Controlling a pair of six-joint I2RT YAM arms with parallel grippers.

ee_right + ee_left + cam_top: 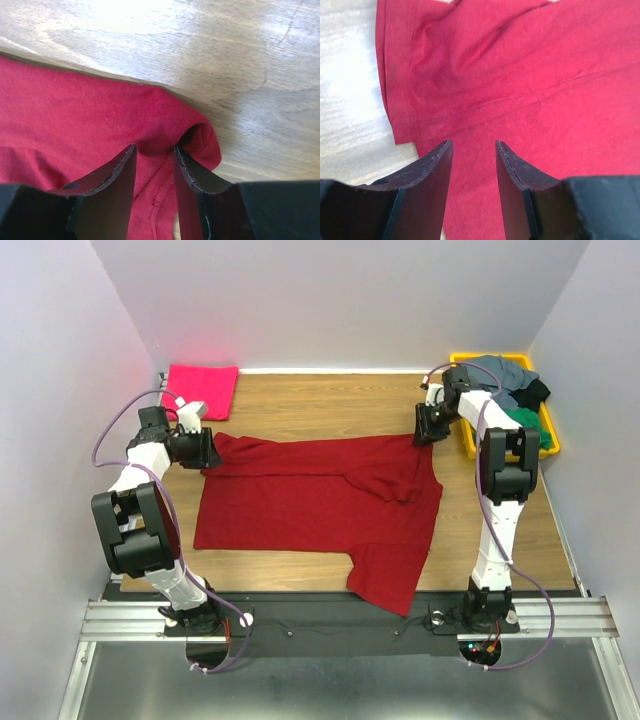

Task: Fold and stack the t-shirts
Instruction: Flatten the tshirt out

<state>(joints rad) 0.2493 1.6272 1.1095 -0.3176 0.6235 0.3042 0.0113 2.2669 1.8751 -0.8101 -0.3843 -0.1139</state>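
My right gripper point(154, 149) straddles a corner of the crimson t-shirt point(310, 495) with partly open fingers. My left gripper point(474, 150) is narrowly parted over the opposite corner; whether it has hold I cannot tell. This fold looks barely begun. A pink t-shirt point(200, 390) lies folded just beyond my left, and more wait in the yellow bin point(552, 440) beside my right.

Visibility limits noted.
Crimson t-shirt point(520, 75) ran off both wrist views; left gripper point(474, 145) and right gripper point(154, 147) hold undetermined; yellow bin point(553, 443) sat partly behind right arm point(505, 470).
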